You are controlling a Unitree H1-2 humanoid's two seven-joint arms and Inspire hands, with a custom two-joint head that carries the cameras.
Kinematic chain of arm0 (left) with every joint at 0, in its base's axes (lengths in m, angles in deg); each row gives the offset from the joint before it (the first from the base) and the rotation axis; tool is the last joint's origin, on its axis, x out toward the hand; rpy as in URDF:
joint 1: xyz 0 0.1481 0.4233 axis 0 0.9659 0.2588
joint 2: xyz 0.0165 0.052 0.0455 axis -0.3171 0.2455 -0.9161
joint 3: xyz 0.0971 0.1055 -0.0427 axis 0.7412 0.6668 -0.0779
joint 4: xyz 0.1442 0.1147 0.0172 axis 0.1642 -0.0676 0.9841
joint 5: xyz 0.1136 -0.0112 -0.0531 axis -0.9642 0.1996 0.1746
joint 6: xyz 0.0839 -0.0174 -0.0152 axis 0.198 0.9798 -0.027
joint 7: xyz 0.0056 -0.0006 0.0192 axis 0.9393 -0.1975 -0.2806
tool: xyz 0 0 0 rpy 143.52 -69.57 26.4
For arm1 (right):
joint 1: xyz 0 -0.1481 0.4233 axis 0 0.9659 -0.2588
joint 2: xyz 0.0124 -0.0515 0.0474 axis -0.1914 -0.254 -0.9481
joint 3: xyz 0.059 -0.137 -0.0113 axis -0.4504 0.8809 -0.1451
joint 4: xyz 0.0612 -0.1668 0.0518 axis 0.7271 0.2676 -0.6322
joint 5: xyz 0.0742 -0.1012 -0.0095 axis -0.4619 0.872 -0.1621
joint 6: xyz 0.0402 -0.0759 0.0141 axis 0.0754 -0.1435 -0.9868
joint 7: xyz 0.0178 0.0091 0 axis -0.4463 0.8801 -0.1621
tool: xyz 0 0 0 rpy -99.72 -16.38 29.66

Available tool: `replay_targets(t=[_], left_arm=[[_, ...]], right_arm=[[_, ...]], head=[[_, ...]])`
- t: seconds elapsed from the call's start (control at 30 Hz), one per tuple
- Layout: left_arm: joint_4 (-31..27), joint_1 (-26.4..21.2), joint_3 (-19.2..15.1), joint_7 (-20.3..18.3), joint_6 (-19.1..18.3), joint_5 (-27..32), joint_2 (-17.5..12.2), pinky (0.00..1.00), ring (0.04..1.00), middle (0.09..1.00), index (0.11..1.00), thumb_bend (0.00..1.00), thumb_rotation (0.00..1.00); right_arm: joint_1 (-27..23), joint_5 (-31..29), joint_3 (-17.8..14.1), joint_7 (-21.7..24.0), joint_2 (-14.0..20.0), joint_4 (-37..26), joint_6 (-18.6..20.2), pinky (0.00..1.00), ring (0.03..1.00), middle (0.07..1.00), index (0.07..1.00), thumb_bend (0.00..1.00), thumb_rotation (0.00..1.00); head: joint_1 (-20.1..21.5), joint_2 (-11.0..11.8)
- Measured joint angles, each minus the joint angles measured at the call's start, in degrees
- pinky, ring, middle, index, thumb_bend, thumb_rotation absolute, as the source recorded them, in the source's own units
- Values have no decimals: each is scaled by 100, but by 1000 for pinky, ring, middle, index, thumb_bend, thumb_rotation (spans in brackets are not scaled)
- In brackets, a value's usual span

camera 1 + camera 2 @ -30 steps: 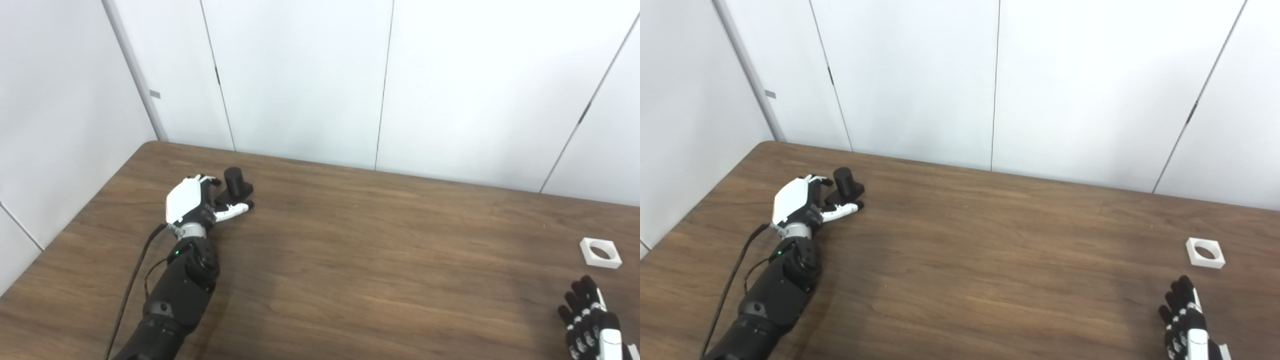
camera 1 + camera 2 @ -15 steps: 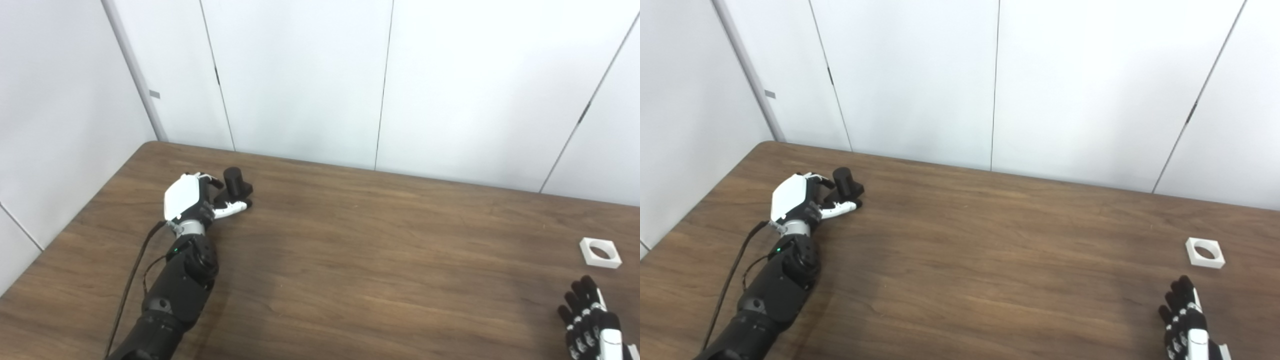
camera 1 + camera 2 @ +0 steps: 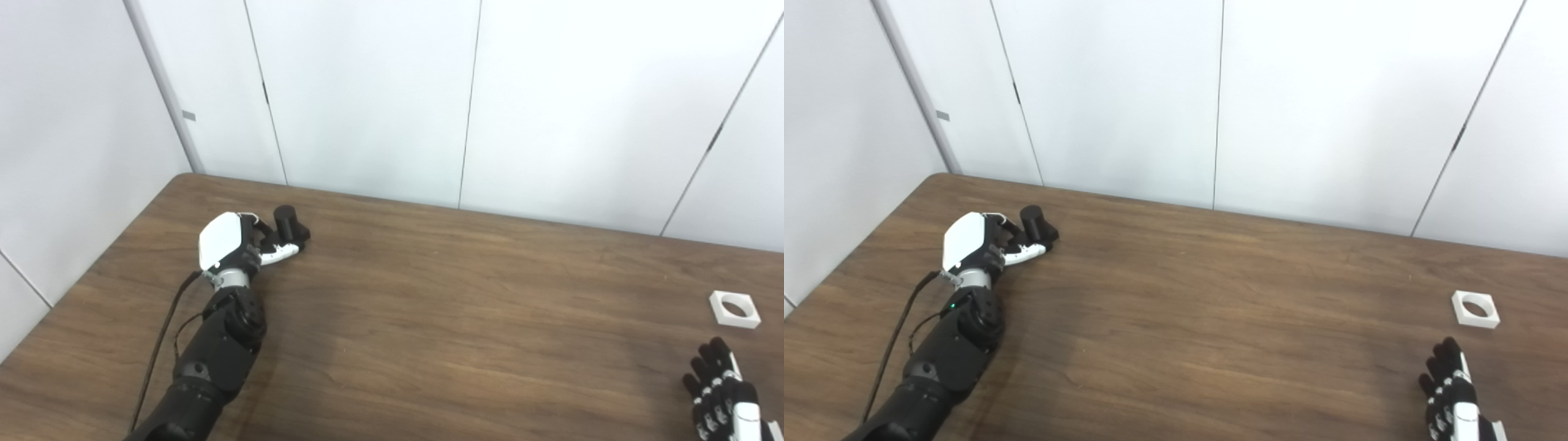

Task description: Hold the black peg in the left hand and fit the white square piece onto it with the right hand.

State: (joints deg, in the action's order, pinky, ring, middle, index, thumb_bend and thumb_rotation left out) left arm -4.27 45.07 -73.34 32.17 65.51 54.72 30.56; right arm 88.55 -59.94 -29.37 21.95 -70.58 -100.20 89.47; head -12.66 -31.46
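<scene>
The black peg (image 3: 289,223), a short cylinder on a square base, is at the far left of the brown table (image 3: 465,306). My left hand (image 3: 236,242) has its fingers and thumb closed around the peg's base, and the peg leans slightly; it also shows in the right eye view (image 3: 1035,223). The white square piece (image 3: 735,309), with a round hole, lies flat at the far right. My right hand (image 3: 719,392) is open and empty at the bottom right corner, just in front of the piece and apart from it.
White wall panels (image 3: 465,98) stand close behind the table's far edge. A black cable (image 3: 160,343) runs along my left forearm. The table's left edge is near the left arm.
My left hand has curled its fingers and thumb in around the peg's base and tipped the peg a little. The right hand and the white piece have not moved.
</scene>
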Motion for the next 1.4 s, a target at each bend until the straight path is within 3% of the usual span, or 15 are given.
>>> replay_targets(t=[0.2,0.43,1.0,1.4], left_arm=[[-54,0,103,-108,-108,-5,-58,1000,866,758,486,523,54],[-391,111,219,-395,-149,-6,-165,1000,854,751,486,522,52],[-2274,1068,628,-1125,-158,-183,-94,1000,873,762,486,521,50],[-3271,1663,1097,-1511,218,-438,24,1000,870,768,486,520,49]], right_arm=[[-3,17,-5,0,7,0,-4,1000,1000,1000,1000,475,1000],[-2,34,-1,0,11,-11,6,1000,1000,1000,1000,451,1000],[-7,157,34,-27,9,-25,8,1000,1000,1000,1000,491,1000],[-22,268,144,-146,-9,-85,77,1000,1000,997,1000,516,1000]], head=[[61,-17],[132,-44],[571,-228],[1019,-422]])
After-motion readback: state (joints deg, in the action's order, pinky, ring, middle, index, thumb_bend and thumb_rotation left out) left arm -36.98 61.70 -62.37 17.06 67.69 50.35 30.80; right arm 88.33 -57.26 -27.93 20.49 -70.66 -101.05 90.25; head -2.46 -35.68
